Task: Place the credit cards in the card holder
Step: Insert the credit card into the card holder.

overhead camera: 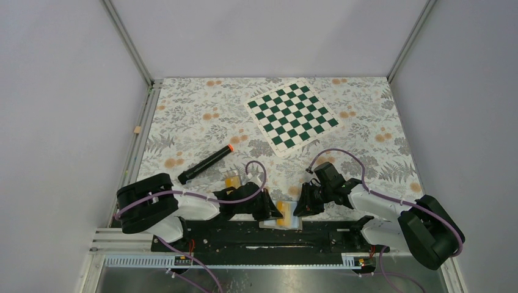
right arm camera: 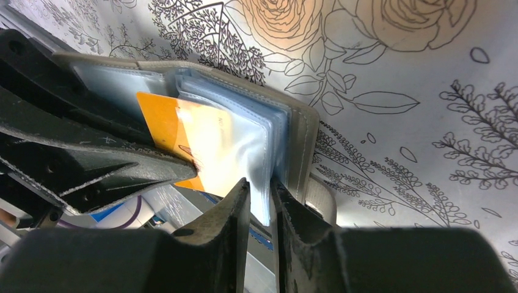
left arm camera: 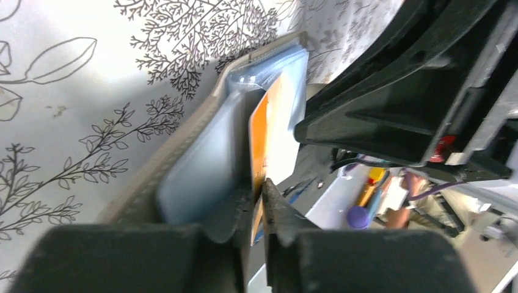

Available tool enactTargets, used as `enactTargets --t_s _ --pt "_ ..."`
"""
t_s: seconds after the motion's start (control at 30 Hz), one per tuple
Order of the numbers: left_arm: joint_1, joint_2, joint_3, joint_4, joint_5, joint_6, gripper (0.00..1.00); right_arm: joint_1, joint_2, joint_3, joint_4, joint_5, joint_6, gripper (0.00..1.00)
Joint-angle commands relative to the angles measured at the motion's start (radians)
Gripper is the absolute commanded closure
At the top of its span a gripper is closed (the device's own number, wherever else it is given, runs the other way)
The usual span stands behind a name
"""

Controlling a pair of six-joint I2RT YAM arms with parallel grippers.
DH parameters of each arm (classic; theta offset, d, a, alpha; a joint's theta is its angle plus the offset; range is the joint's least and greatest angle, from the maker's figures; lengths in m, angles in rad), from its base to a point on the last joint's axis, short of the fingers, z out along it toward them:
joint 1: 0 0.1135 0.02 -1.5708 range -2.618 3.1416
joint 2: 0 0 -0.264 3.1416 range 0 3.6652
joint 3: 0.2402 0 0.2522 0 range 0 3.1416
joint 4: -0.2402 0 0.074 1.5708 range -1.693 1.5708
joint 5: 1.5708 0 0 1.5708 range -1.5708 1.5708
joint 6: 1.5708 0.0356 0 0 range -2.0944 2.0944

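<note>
The card holder (overhead camera: 295, 222) lies open at the table's near edge, grey cover (right arm camera: 302, 140) outside and pale blue pockets (left arm camera: 195, 177) inside. My left gripper (left arm camera: 259, 189) is shut on the edge of an orange credit card (left arm camera: 258, 159), whose far end sits in a clear pocket. From the other side, my right gripper (right arm camera: 261, 189) is shut on the holder's pocket leaves next to the cover. That same card (right arm camera: 162, 125) shows beside the left gripper's fingers (right arm camera: 91, 165). A second orange credit card (overhead camera: 232, 181) lies on the cloth to the left, behind the left arm.
A black marker with an orange tip (overhead camera: 206, 165) lies diagonally left of centre. A green-and-white chessboard (overhead camera: 292, 117) lies at the back. The black mounting rail (overhead camera: 244, 235) runs along the near edge just below the holder. White walls enclose the table.
</note>
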Motion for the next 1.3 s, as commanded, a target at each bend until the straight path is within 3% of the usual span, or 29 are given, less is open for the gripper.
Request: enactTargets --t_s 0.0,0.17,0.33,0.53,0.8,1.27 --pt "-0.019 0.02 0.089 -0.126 0.054 0.057 0.84 0.009 0.012 -0.021 -0.065 0.089 -0.04 0.74" --pt "-0.02 -0.011 0.213 -0.397 0.005 0.132 0.55 0.009 0.004 -0.024 -0.072 0.091 -0.043 0.73" --pt "-0.02 -0.003 0.288 -0.571 -0.034 0.173 0.4 0.009 -0.006 -0.026 -0.081 0.098 -0.041 0.73" --pt "-0.022 0.093 0.376 -0.624 -0.018 0.209 0.38 0.008 -0.051 -0.037 -0.096 0.103 -0.023 0.69" --pt "-0.029 0.158 0.471 -0.646 -0.002 0.229 0.38 0.009 -0.096 -0.076 -0.072 0.116 0.017 0.52" --pt "-0.037 0.194 0.565 -0.658 0.019 0.27 0.42 0.009 -0.052 -0.1 0.027 0.054 0.051 0.58"
